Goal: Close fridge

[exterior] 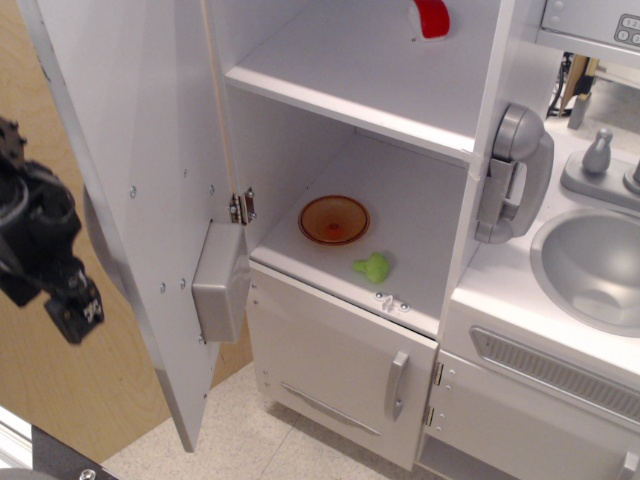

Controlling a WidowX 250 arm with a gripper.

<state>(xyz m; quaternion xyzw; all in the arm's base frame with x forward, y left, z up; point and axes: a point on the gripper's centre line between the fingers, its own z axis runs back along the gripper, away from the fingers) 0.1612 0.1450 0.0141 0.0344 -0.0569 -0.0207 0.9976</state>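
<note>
The fridge (pixel 420 95) is a tall white toy cabinet, and it stands open. Its large door (pixel 140 190) is swung out to the left with its inner face towards me. A grey box (pixel 220 282) is fixed low on that face. The lower shelf holds an orange bowl (pixel 333 219) and a small green piece (pixel 374 266). A red thing (pixel 431 17) sits on the upper shelf. My black gripper (pixel 72 312) is at the far left, beside the door's outer edge and apart from it. Its jaws are too dark to read. The door's handle is hidden.
A smaller white lower door with a short grey handle (pixel 397 385) sits under the open compartment. A grey wall phone (pixel 515 175) hangs on the right, next to a sink (pixel 595 265) with a faucet (pixel 598 152). A wooden wall (pixel 50 410) is behind my arm.
</note>
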